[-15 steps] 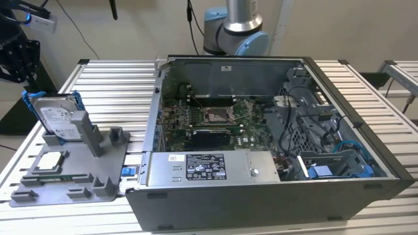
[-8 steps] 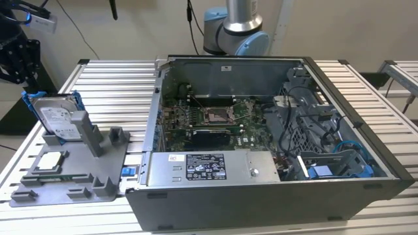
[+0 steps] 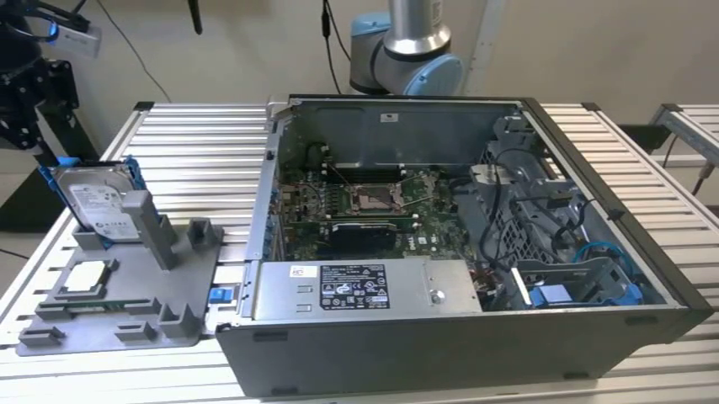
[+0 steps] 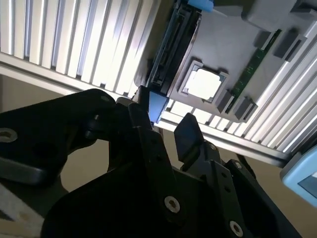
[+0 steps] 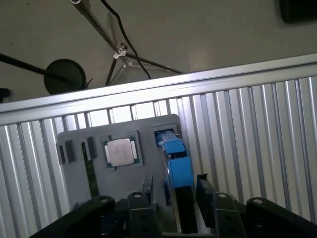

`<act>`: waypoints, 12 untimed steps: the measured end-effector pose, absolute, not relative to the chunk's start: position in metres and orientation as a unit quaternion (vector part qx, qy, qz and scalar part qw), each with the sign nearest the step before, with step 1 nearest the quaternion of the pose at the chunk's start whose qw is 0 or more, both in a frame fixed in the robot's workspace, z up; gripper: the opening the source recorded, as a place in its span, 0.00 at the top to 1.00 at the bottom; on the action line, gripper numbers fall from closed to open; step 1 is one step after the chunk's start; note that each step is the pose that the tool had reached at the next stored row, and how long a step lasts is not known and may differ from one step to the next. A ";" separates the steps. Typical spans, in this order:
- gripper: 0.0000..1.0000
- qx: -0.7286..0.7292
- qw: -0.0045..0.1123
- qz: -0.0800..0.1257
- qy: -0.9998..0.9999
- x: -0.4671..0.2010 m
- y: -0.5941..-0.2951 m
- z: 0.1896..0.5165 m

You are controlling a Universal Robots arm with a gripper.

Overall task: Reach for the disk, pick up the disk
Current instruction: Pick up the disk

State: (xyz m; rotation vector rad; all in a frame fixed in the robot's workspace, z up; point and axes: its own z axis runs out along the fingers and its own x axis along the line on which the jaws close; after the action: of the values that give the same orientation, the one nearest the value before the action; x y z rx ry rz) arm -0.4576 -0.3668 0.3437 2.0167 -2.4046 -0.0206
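Observation:
The disk (image 3: 99,202) stands on edge in a grey holder (image 3: 135,311) at the exterior view's left, silver with a white label and a blue bracket. My gripper (image 3: 50,139) hangs just above its top edge, at the table's corner. In the first wrist view the disk's blue edge (image 5: 177,161) runs between the two black fingers of my gripper (image 5: 174,184), with a gap on each side. The second wrist view shows the gripper (image 4: 163,106) open, with a bit of blue bracket (image 4: 156,107) between the fingertips.
A square CPU chip (image 3: 86,278) and a memory stick (image 5: 90,168) lie in the same grey holder. The open computer case (image 3: 450,236) takes up the middle of the slatted aluminium table (image 3: 191,143). The arm's base (image 3: 405,50) stands behind the case.

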 end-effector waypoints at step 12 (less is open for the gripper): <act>0.00 0.643 0.002 -0.007 -0.765 -0.458 -0.361 0.336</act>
State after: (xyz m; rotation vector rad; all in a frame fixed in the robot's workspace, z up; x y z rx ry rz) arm -0.4576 -0.3611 0.3364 2.0195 -2.4021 -0.0206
